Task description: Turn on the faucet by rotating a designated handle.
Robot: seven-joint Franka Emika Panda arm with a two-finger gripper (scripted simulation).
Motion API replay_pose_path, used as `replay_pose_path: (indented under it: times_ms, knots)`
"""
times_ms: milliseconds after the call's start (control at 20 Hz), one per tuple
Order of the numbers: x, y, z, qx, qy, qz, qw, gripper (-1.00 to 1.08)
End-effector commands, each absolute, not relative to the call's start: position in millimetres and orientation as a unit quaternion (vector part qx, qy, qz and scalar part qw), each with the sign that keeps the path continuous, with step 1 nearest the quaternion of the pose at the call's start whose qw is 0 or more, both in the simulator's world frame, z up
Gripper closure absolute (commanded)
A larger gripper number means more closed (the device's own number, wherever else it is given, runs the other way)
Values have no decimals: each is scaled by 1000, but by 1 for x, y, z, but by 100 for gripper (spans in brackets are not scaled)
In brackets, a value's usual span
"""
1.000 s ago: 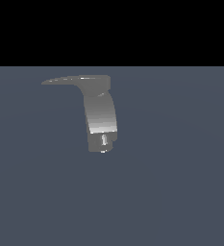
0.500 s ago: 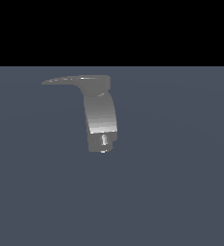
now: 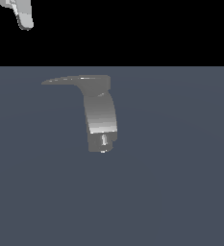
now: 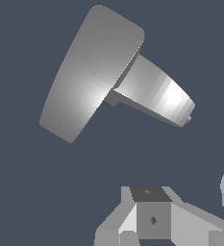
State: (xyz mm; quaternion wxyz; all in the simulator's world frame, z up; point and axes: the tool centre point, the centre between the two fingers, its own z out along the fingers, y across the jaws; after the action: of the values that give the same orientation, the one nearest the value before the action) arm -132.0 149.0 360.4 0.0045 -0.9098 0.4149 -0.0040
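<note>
the grey faucet (image 3: 102, 120) curves down to a blocky end, its flat handle (image 3: 68, 80) tapering outward; whether the gripper (image 3: 20, 12) is apart or together cannot be told.

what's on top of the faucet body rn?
Only the handle, a thin flat lever tapering to a point toward the exterior view's left, sits atop the faucet. Nothing rests on it. The gripper is high up, and whether it is apart or together cannot be told. The joint beneath the lever is covered.

Flat blue-grey floor (image 3: 180, 192) under the lone grey faucet (image 3: 101, 115)
</note>
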Motion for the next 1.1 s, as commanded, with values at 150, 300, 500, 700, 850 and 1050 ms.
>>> replay_pose_path:
  times_ms: [150,300,500,700,850,1050]
  knots:
    - [-107,162,343,-888,460,-3,6,108]
    - [-94,168,334,-875,483,-2,6,108]
    - [-76,174,323,-858,513,-2,6,108]
    - [-57,178,311,-841,541,-2,6,108]
    - [-44,181,302,-827,562,-1,5,108]
    - [-24,183,290,-807,591,-1,4,108]
